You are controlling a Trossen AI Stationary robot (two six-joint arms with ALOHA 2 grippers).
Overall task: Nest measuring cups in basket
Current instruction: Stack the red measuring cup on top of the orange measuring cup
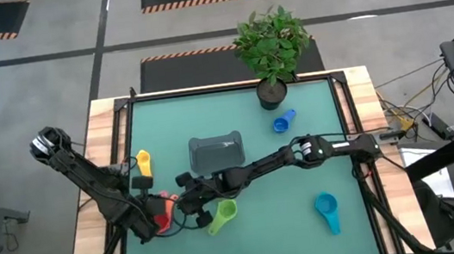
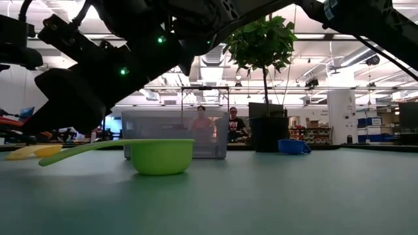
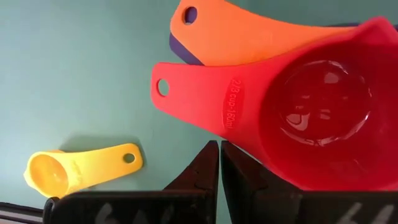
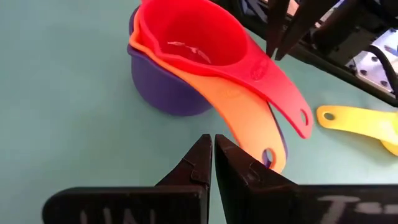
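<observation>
A red cup (image 3: 317, 118) sits nested in an orange cup (image 4: 242, 106), and that in a purple cup (image 4: 165, 87). The stack (image 1: 164, 211) stands on the mat at the near left. My left gripper (image 3: 219, 149) is shut and points down over the red cup where its handle joins the bowl. My right gripper (image 4: 213, 142) is also shut, slanting down beside the handles' free ends. The basket (image 1: 215, 153) stands mid-table. A green cup (image 1: 223, 214), a yellow cup (image 1: 143, 163), a blue cup (image 1: 283, 122) and a teal cup (image 1: 328, 212) lie singly on the mat. My left gripper's shut fingertips (image 4: 273, 53) stand right at the root of the red cup's handle (image 4: 264, 65), coming from above; whether they touch it I cannot tell. My right gripper's shut tips are close to the orange handle's end (image 4: 268, 152); I cannot tell whether they touch it.
A potted plant (image 1: 272, 94) stands at the table's far edge, behind the basket. The green cup (image 2: 162, 155) lies just right of my right gripper. The two arms come close together over the near left of the mat. Wooden borders (image 1: 104, 116) frame the mat.
</observation>
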